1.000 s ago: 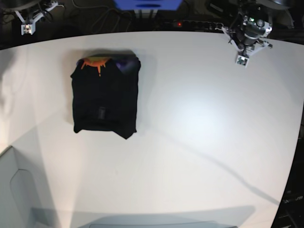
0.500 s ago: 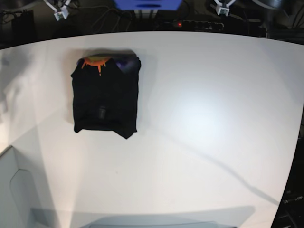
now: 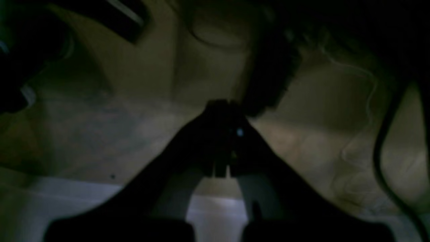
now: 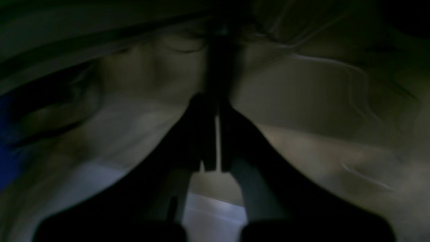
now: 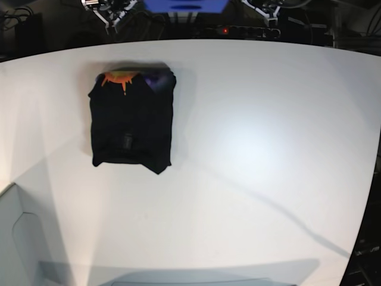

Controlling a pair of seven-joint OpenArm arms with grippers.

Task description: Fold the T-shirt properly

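Nearest the viewer, the front of the white desk (image 5: 250, 179) is bare, crossed by a long thin shadow line and a bright glare patch.

Further in, on the base view's left half: the T-shirt (image 5: 132, 122), folded to a compact black rectangle lying flat on the desk. Its long axis runs front to back. A sliver of orange print and a bit of purple show at the far edge; a small patch, perhaps the label, sits near the middle. Edges look fairly square, though the near right corner sags to a point. My judgement: the fold looks finished, or close to it.

Far edge, beyond the desk: both arms sit pulled back and low, over a dark clutter of cables. The right claw (image 5: 112, 13) hangs just past the desk edge, almost in line with the shirt's far end, and is the nearer of the two. The left claw (image 5: 266, 11) is well apart, off to the other side. The shirt lies forward of both.

Wrist views are dim and blurred. The left claw (image 3: 222, 141) is clenched on nothing. The right claw (image 4: 215, 134) is pressed together too, a hairline of light between the tips, nothing held.

Any tidying touch would fall to the right arm, reaching forward.
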